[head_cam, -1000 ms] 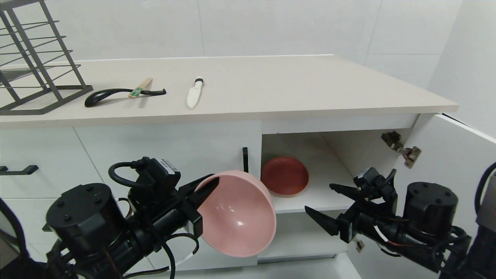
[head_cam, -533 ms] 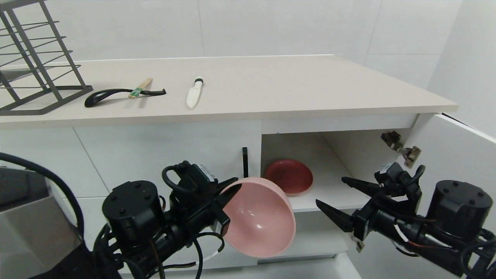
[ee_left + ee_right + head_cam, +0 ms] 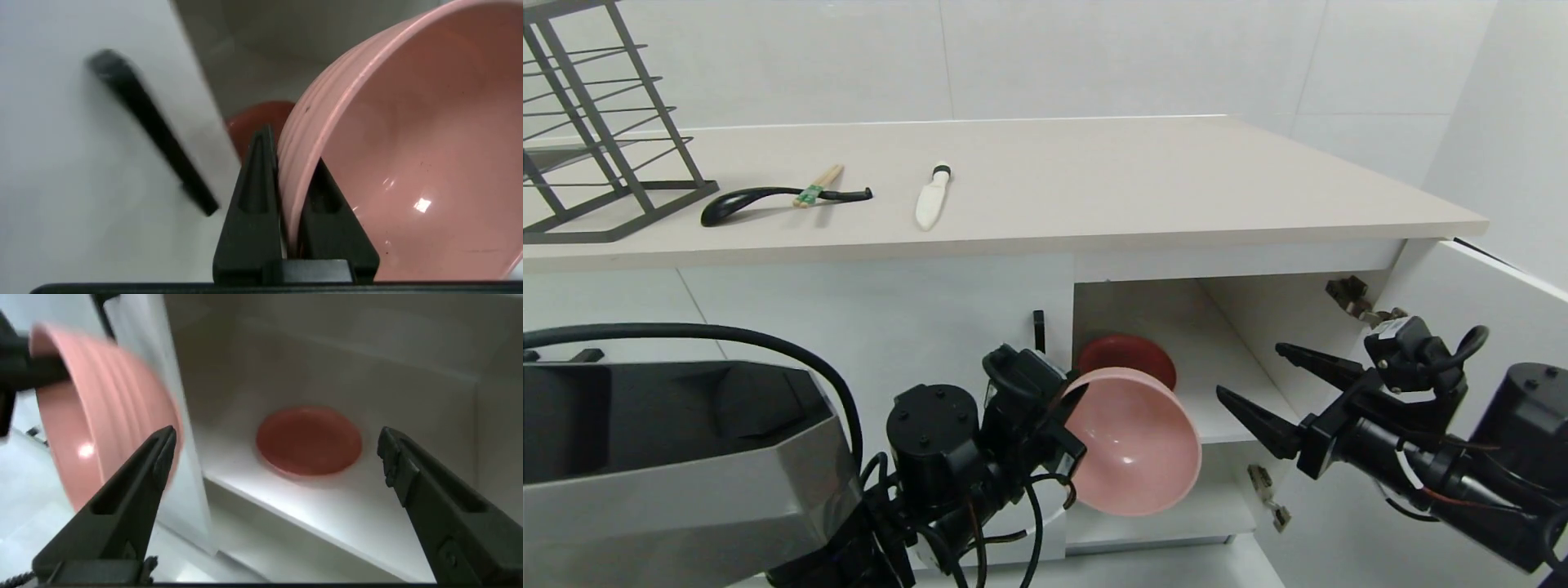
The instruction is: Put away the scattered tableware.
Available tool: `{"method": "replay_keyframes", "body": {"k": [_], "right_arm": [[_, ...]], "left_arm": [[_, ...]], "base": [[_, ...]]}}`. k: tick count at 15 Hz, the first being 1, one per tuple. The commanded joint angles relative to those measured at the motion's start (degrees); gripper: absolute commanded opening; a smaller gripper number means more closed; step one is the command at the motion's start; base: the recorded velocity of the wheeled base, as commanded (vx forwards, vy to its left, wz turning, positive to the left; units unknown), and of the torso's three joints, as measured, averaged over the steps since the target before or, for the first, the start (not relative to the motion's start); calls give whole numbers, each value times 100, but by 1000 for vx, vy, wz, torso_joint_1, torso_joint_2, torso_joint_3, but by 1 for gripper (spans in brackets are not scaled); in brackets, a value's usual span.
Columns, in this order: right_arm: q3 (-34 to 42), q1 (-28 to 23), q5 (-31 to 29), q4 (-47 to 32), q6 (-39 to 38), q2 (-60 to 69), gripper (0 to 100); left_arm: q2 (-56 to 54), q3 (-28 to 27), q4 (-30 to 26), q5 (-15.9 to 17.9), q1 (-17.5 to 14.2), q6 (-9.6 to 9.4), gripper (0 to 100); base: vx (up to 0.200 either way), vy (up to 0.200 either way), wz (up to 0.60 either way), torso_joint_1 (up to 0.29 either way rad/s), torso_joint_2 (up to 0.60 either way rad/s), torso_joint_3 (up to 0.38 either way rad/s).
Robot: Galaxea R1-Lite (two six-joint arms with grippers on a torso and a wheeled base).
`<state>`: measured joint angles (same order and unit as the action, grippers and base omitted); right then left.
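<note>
Left tool (image 3: 1076, 418) clamped on pink bowl (image 3: 1137, 445) rim. Bowl tilted at open cabinet mouth, just in front of red plate (image 3: 1129, 353) on shelf (image 3: 1227, 410). Right tool (image 3: 1250, 369) spread apart, holding nothing.

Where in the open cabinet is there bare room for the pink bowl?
Upper shelf: bare between the red plate and the right wall. Lower shelf looks bare where visible. The plate takes the upper shelf's left half.

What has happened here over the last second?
The left end effector, shut on the bowl, carried it right, toward the open cupboard. The right end effector, open, shifted right and up. The plate, spoon, chopsticks and knife stayed put.
</note>
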<state>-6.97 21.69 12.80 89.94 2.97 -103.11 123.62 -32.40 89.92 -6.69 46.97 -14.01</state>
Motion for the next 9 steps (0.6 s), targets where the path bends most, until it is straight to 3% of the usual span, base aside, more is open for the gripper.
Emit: {"method": "replay_keyframes", "body": {"k": [1,3,6,9], "right_arm": [[3,11,3,6,1,124,100],[-6,20,3,6,1,124,100],[21,29,3,6,-7,203,100],[56,160,3,6,-7,89,100]], "left_arm": [[276,-231,8,-16,67,-23,0],[390,-609,8,-131,102,-23,0],[768,-1137,8,-561,111,-23,0],[909,-1576,8,-605,269,-14,0]], "base": [[0,0,0,0,0,0],[0,0,0,0,0,0],[0,0,0,0,0,0],[0,0,0,0,0,0]]}}
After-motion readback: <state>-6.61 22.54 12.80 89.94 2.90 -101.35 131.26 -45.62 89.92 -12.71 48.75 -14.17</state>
